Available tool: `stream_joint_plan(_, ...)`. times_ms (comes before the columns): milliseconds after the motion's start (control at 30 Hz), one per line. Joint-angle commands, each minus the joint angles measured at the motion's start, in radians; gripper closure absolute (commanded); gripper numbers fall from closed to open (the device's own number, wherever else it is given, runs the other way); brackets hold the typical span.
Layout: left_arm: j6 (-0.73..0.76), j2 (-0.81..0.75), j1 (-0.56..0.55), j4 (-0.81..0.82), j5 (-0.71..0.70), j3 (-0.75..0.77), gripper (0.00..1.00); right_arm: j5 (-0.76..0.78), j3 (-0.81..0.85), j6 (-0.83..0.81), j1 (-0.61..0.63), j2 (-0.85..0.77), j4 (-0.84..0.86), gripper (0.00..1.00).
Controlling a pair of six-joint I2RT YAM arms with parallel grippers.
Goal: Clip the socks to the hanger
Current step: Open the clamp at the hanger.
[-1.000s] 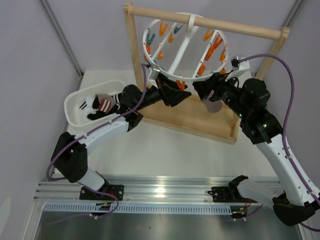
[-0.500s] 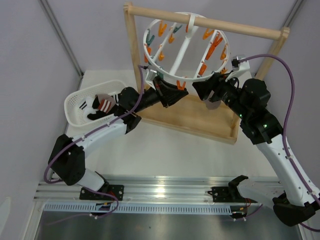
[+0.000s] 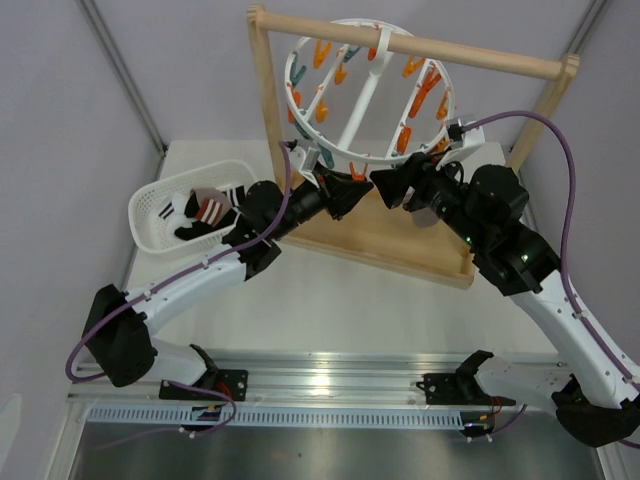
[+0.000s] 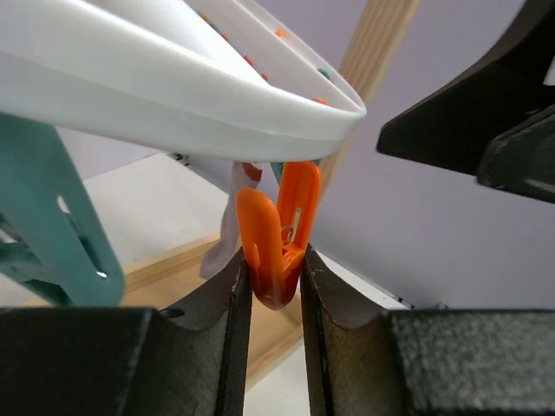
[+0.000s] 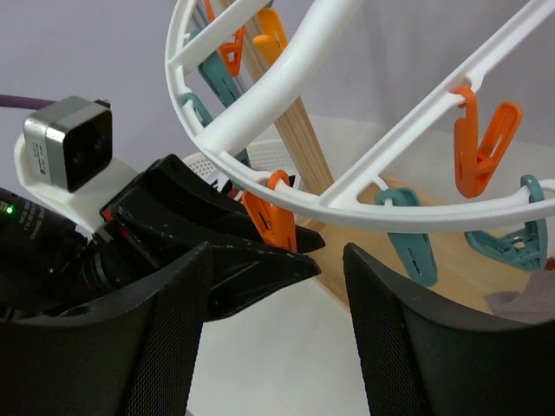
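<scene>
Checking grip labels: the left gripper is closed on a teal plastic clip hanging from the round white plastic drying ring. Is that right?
No, the colour is wrong. The left gripper is closed on an orange plastic clip hanging from the round white plastic drying ring; the left wrist view shows it.

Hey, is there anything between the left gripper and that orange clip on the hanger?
Nothing visible stands between them. The left gripper has its jaws pressed against both sides of the orange clip, which hangs from the rim of the hanger.
</scene>
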Motion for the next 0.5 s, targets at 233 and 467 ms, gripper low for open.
stream_joint_plan(233, 0.161, -0.004, -0.057, -0.105, -0.152, 0.098, 0.98, 0.195, 0.132, 0.015, 0.105, 0.097, -0.040, 0.35)
stream_joint_plan(467, 0.209, -0.007, -0.068, -0.106, -0.168, 0.100, 0.98, 0.203, 0.180, -0.003, 0.105, 0.158, -0.071, 0.30)
